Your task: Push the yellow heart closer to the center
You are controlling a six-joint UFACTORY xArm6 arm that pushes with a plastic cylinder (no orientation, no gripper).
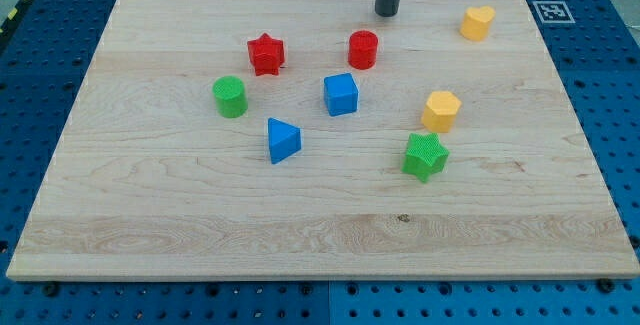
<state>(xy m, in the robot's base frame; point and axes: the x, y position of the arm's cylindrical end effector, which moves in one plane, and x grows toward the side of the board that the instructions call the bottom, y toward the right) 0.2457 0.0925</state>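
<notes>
The yellow heart (478, 22) lies near the board's top right corner. My tip (387, 12) stands on the board near the top edge, well to the left of the heart and apart from it. It is just above and to the right of the red cylinder (363, 49). The rod rises out of the view's top.
A red star (266, 53), a green cylinder (230, 96), a blue cube (341, 94) and a blue triangle (283, 140) lie left of centre. A yellow hexagon (440, 111) and a green star (425, 155) lie right of centre. The wooden board (320, 235) sits on a blue perforated table.
</notes>
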